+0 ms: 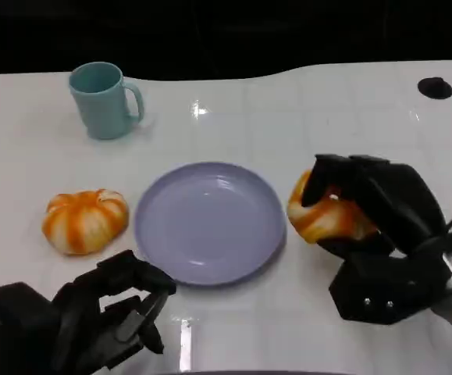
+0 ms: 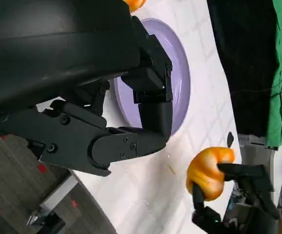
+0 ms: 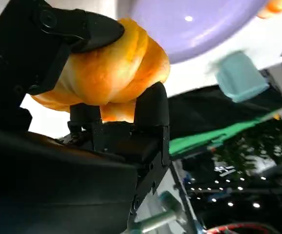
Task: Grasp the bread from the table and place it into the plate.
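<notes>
My right hand (image 1: 382, 226) wraps the bread (image 1: 323, 212), just right of the plate (image 1: 210, 223), ready to carry it over | left hand (image 1: 93, 312) near the plate's front-left rim, fingers curled, holding nothing | second loaf (image 1: 85, 221) left of the plate.

bare plate (image 1: 210, 258) just left of right hand (image 1: 374, 215), mug (image 1: 104, 100) far back, second bread (image 1: 85, 221) left of plate

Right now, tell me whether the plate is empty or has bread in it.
Empty. The plate shows bare purple surface; one bread is held by the right hand beside it, the other bread lies on the table.
</notes>
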Available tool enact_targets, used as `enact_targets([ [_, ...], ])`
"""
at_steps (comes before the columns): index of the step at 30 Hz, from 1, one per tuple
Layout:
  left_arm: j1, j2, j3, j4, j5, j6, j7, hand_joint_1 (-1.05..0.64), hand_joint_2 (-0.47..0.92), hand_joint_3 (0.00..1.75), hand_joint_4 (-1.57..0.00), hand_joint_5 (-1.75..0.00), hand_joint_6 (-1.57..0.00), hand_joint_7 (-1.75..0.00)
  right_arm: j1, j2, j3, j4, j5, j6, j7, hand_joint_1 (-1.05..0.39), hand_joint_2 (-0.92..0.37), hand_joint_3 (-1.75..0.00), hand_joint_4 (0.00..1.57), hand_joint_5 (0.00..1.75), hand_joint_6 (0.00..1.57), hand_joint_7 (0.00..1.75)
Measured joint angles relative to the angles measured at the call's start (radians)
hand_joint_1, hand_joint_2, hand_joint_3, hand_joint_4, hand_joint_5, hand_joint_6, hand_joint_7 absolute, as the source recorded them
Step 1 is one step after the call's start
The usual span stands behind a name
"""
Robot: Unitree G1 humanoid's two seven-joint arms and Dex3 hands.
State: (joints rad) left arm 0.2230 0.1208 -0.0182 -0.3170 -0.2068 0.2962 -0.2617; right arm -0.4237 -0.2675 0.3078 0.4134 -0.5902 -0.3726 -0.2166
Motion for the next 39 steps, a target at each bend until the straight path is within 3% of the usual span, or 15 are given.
enact_targets([
  [3, 0.0, -0.003, -0.001, -0.001, 0.0, 0.0, 0.0, -0.4, 0.92, 0.5, -0.71, -1.75, -0.63, -1.41, -0.027, 0.01, 0.002, 0.01, 0.036, -0.034, 0.038, -0.04, -0.24, -1.36, 1.0, 1.75, 0.75, 1.68],
  [8, 0.016, -0.004, -0.003, -0.017, 0.0, 0.002, 0.002, -0.42, 0.91, 0.5, -0.71, -1.75, -0.64, -1.41, -0.06, 0.043, 0.02, 0.055, 0.053, -0.068, 0.102, -0.07, -0.29, -1.31, 0.98, 1.75, 0.82, 1.5],
  [12, 0.024, -0.004, -0.003, -0.031, 0.0, 0.011, 0.003, -0.42, 0.91, 0.51, -0.72, -1.75, -0.64, -1.42, -0.085, 0.092, 0.048, 0.105, 0.052, -0.078, 0.12, -0.13, -0.31, -1.25, 0.97, 1.75, 0.77, 1.57],
  [16, 0.026, -0.004, -0.003, -0.044, 0.0, 0.018, 0.005, -0.4, 0.92, 0.52, -0.72, -1.75, -0.63, -1.42, -0.11, 0.148, 0.063, 0.15, 0.047, -0.082, 0.118, -0.12, -0.33, -1.25, 0.98, 1.75, 0.72, 1.67],
  [20, 0.038, -0.005, -0.005, -0.054, 0.0, 0.024, 0.009, -0.4, 0.91, 0.52, -0.72, -1.75, -0.63, -1.43, -0.165, 0.195, 0.086, 0.236, 0.026, -0.098, 0.072, -0.14, -0.27, -1.39, 1.01, 1.75, 0.76, 1.63],
  [25, 0.053, -0.007, -0.01, -0.073, 0.0, 0.029, 0.01, -0.4, 0.91, 0.53, -0.71, -1.75, -0.63, -1.42, -0.227, 0.249, 0.103, 0.384, 0.007, -0.131, -0.002, -0.15, -0.29, -1.38, 0.98, 1.75, 0.75, 1.66],
  [26, 0.055, -0.007, -0.01, -0.074, 0.0, 0.029, 0.01, -0.39, 0.91, 0.53, -0.71, -1.75, -0.63, -1.42, -0.236, 0.26, 0.107, 0.411, 0.006, -0.131, -0.007, -0.15, -0.33, -1.34, 0.95, 1.75, 0.73, 1.57],
  [28, 0.057, -0.007, -0.012, -0.077, -0.001, 0.029, 0.01, -0.39, 0.91, 0.53, -0.71, -1.75, -0.63, -1.42, -0.257, 0.281, 0.114, 0.46, 0.007, -0.127, -0.009, -0.17, -0.42, -1.17, 0.84, 1.71, 0.8, 1.15],
  [29, 0.057, -0.007, -0.012, -0.078, -0.001, 0.03, 0.01, -0.39, 0.91, 0.53, -0.71, -1.75, -0.64, -1.42, -0.268, 0.292, 0.117, 0.48, 0.007, -0.114, -0.006, -0.17, -0.48, -0.99, 0.75, 1.58, 0.83, 0.82],
  [31, 0.057, -0.008, -0.013, -0.078, -0.001, 0.03, 0.01, -0.39, 0.91, 0.53, -0.71, -1.75, -0.64, -1.42, -0.294, 0.309, 0.118, 0.51, 0.01, -0.081, 0.013, -0.19, -0.58, -0.8, 0.69, 1.42, 0.88, 0.47],
  [33, 0.058, -0.008, -0.014, -0.078, -0.001, 0.03, 0.01, -0.39, 0.91, 0.54, -0.71, -1.75, -0.64, -1.42, -0.31, 0.315, 0.123, 0.519, 0.01, -0.052, 0.047, -0.28, -0.74, -0.49, 0.43, 0.77, 0.68, 0.15],
  [35, 0.057, -0.008, -0.014, -0.078, -0.001, 0.03, 0.01, -0.39, 0.91, 0.54, -0.71, -1.75, -0.63, -1.42, -0.323, 0.313, 0.14, 0.516, 0.002, -0.016, 0.098, -0.36, -0.85, -0.3, 0.28, 0.44, 0.53, 0.03],
  [37, 0.057, -0.008, -0.014, -0.078, -0.001, 0.03, 0.01, -0.39, 0.9, 0.54, -0.71, -1.75, -0.63, -1.42, -0.327, 0.307, 0.168, 0.506, -0.019, 0.01, 0.136, -0.48, -0.9, -0.23, 0.08, 0.38, 0.38, 0.01],
  [39, 0.057, -0.008, -0.014, -0.078, -0.001, 0.03, 0.01, -0.39, 0.91, 0.54, -0.72, -1.75, -0.63, -1.42, -0.329, 0.291, 0.2, 0.483, -0.052, 0.039, 0.178, -0.57, -0.92, -0.23, 0.02, 0.26, 0.29, 0.0],
])
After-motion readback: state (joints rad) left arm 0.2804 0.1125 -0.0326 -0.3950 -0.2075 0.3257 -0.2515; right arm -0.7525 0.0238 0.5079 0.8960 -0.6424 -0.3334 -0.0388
